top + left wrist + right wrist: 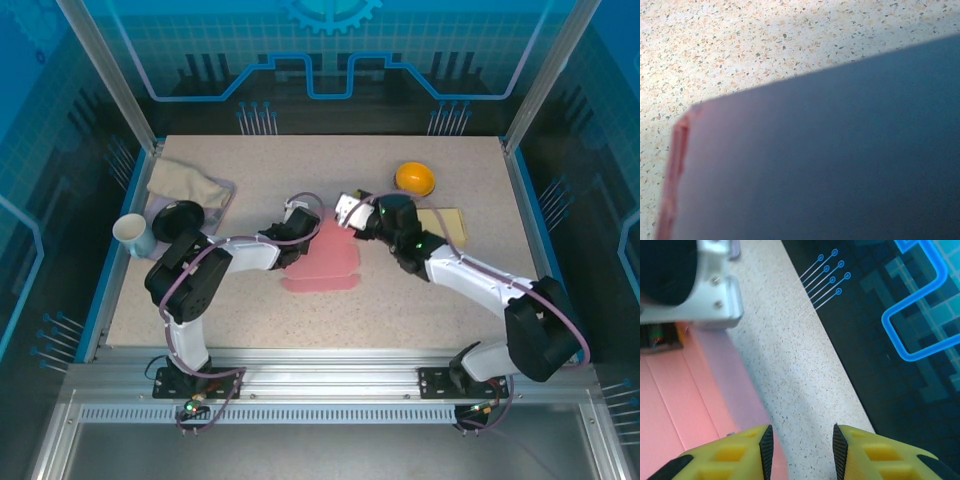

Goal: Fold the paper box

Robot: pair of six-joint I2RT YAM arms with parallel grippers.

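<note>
Midway across the counter [400,300], between the two arms, lies the pink paper box [325,265], mostly flat and not yet raised into shape. It looks like thin card: light, springy along its creases, easy to dent or tear, and likely to slide on the smooth speckled surface if pushed from one side alone. I would take it by a free flap edge, close to a crease, while the other arm pins the base panel down.

The left gripper [300,222] sits at the box's far left edge. In its wrist camera a blurred sheet of the card with a pink rim lies right across the lens. I cannot tell whether its fingers are closed on the flap or merely beside it. The right gripper [801,452] hangs at the box's far right corner. Its yellow fingers [762,450] are parted with bare counter between them, gripping nothing, just beside the card's edge.

Around the box, from the left, are a white cup [132,233], a black round object [180,215] just beside it and a beige cloth [185,182] behind them, all well apart from the box. To the right are an orange bowl [414,178] near the back and a tan flat board [445,222] just beside the right arm. None of these seems to block the fold. The real crowding is the two grippers, near each other over the far edge.
</note>
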